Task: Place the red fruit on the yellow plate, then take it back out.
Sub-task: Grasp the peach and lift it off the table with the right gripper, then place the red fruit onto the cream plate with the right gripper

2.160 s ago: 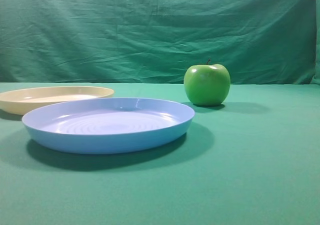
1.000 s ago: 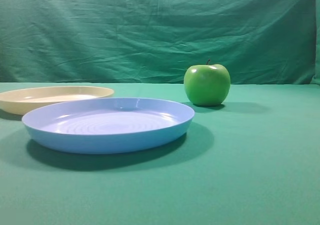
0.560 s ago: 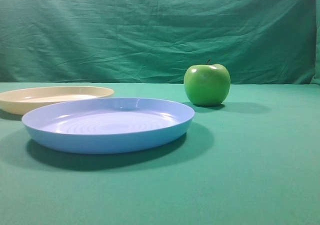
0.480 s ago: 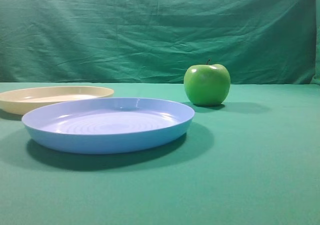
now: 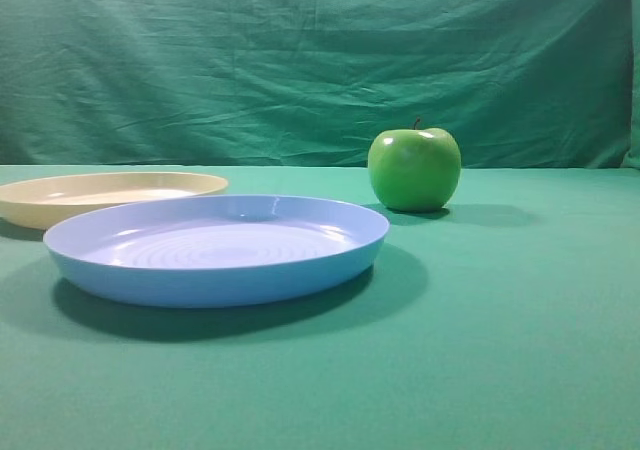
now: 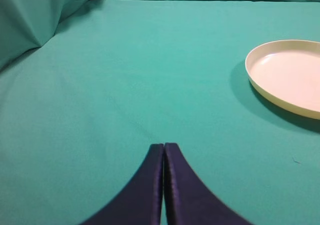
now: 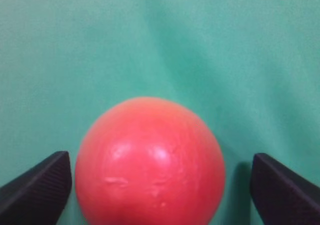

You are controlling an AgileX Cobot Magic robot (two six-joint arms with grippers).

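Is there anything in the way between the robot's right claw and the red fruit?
No, nothing visible. In the right wrist view the red fruit sits on the green cloth right between the open right gripper fingers, with only a little bare cloth on each side.

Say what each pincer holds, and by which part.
Nothing. The left pincer is shut on nothing; the right pincer is open around the red fruit, fingers apart from it.

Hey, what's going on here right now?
The right gripper is open around the red fruit on the green cloth, its fingers not touching it. The left gripper is shut and empty, with the yellow plate ahead to its right. The plate holds nothing. A blue plate and green apple sit nearby.
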